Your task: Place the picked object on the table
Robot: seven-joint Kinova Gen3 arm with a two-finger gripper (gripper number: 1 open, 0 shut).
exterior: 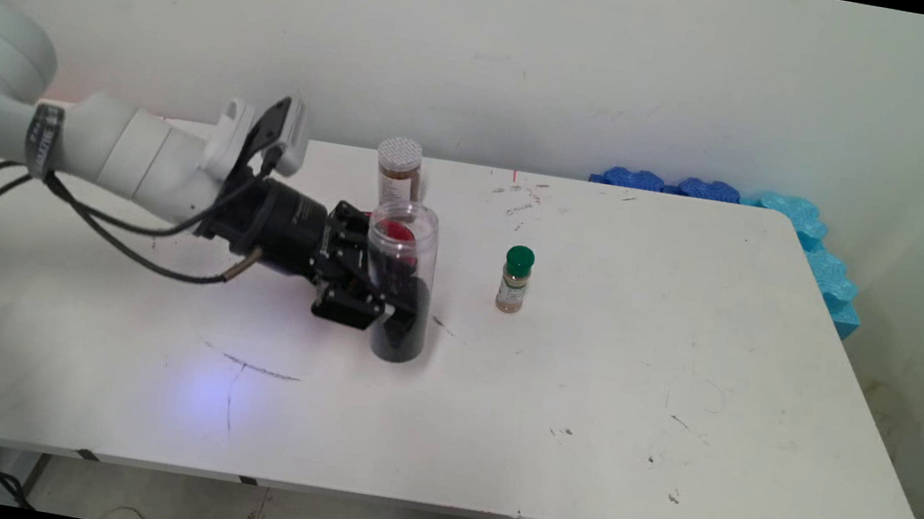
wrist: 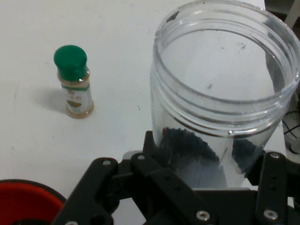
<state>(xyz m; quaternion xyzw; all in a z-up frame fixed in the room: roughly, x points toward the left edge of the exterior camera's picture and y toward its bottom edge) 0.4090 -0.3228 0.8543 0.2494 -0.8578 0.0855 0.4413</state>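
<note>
Gripper: black two-finger gripper (exterior: 398, 305) on the white arm, reaching in from the left, slanting down toward the table.

Jaws: closed around the lower body of a clear plastic jar (exterior: 399, 282), one finger on each side; grip seen in both views.

Held item: wide-mouthed clear cylinder with a threaded rim and no lid, mouth open to the hand camera (wrist: 220, 93); dark granular contents (wrist: 187, 145) piled in the bottom part, upper part empty.

Position of jar: left of centre at the white table (exterior: 634, 395), upright or very nearly so; base at or just above the surface, impossible to tell which.

Behind the jar: a small brown-filled spice bottle with a pale perforated cap (exterior: 398, 169), standing near the table's far edge, close to the jar but apart from it.

To the jar's right: a small spice bottle with a green cap (exterior: 515, 279), upright and standing alone, apart from the jar; also visible at the left of the hand view (wrist: 73, 82).

Red item: a round red object (wrist: 23, 201) at the hand view's lower left corner, glimpsed through the jar's upper wall in the main view (exterior: 399, 232); kind unclear.

Background: blue foam pieces (exterior: 805, 233) along the table's far right corner, well apart from the gripper.
</note>
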